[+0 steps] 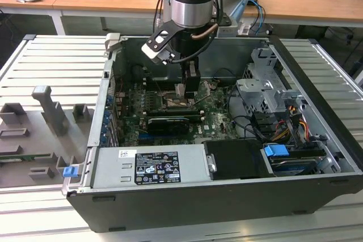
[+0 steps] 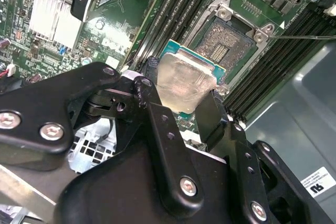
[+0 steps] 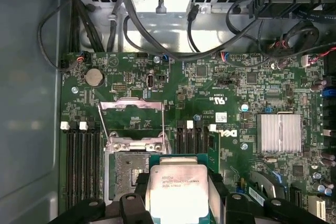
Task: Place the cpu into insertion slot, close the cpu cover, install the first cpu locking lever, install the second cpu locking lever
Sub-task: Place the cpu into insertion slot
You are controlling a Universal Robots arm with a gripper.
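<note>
The arm point(image 1: 191, 4) reaches down into the open computer case point(image 1: 317, 83), which sits on the ribbed metal desk point(image 1: 51, 66). Its black jaws are closed on the cpu point(image 2: 184, 82), one on each of two opposite edges, with the dull silver face turned toward the wrist cameras.

The chip hangs above the green motherboard point(image 3: 210, 87) and is not seated. In the first wrist view the cpu point(image 3: 176, 192) is just beside the insertion slot point(image 3: 128, 174), overlapping one of its edges. In the second wrist view the insertion slot point(image 2: 223, 45) lies bare beyond the chip, with its dark pin field uncovered inside the silvery rim.

The cpu cover point(image 3: 131, 105) appears to be swung up and away from the socket – the angle makes it hard to read – with thin wire levers running down either side of it. Long black memory slots point(image 3: 81, 166) flank the socket, and a finned heatsink point(image 3: 279, 132) sits well apart from it on the board.
</note>
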